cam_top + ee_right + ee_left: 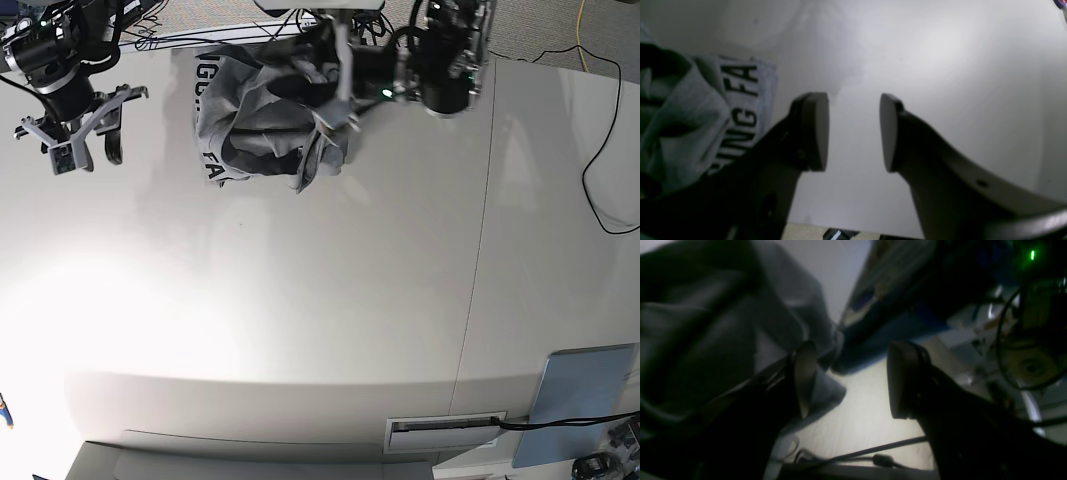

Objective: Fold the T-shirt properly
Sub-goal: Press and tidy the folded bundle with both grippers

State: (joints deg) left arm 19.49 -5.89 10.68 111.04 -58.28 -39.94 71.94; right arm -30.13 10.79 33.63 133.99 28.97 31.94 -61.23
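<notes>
The heather-grey T-shirt lies crumpled in a heap at the far middle of the white table, with bits of black lettering showing on its left edge. My left gripper is open at the heap's right edge. In the left wrist view the left gripper has its jaws apart, with dark folds of the T-shirt against and behind one finger. My right gripper is open and empty, well left of the shirt. In the right wrist view the right gripper hangs over bare table, with the lettered T-shirt at the left.
A seam runs down the table's right part. A grey-blue panel lies at the near right corner. Cables trail on the right slab and behind the far edge. A black cable and dark clutter lie beyond the table in the left wrist view.
</notes>
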